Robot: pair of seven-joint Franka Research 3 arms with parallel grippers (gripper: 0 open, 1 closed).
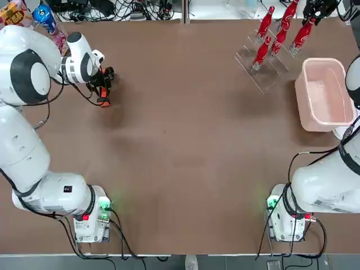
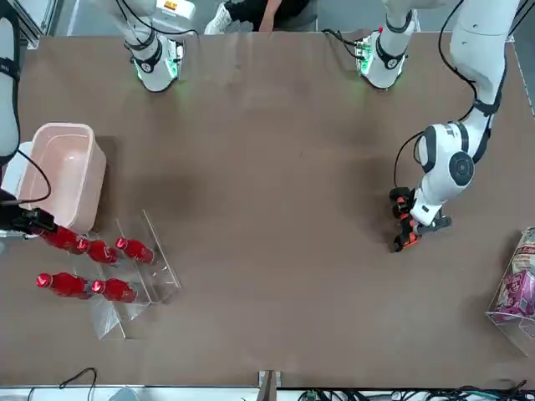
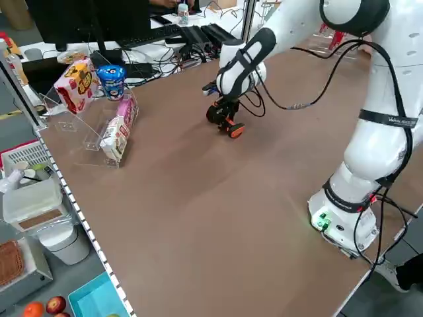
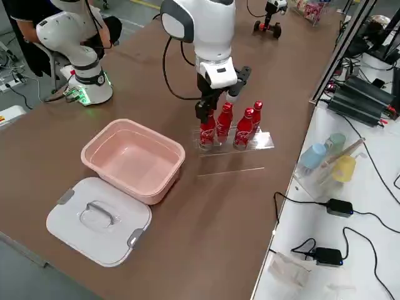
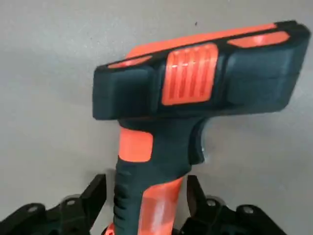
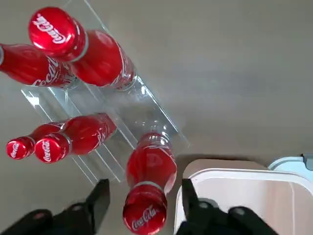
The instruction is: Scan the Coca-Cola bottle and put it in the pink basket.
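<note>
On brown table [image 1: 180,140]: right claw [image 6: 145,208] open astride Coca-Cola bottle [image 6: 149,183]; left claw [image 5: 146,208] grips scanner [image 5: 195,93].

White "Coca-Cola" script could be read on the red cap of the slim red contour Coca-Cola bottle [image 6: 148,196] that stood between the fingers of the right tool [image 6: 146,208]. The same script ran across the caps of the other red bottles [image 6: 80,46] in the clear plastic rack [image 6: 146,115], and along their sides. Small light lettering sat on the black band of the left arm's white link [image 3: 390,120], too fine to read. Print on the yellow snack pack [image 3: 78,78] could not be made out.
</note>
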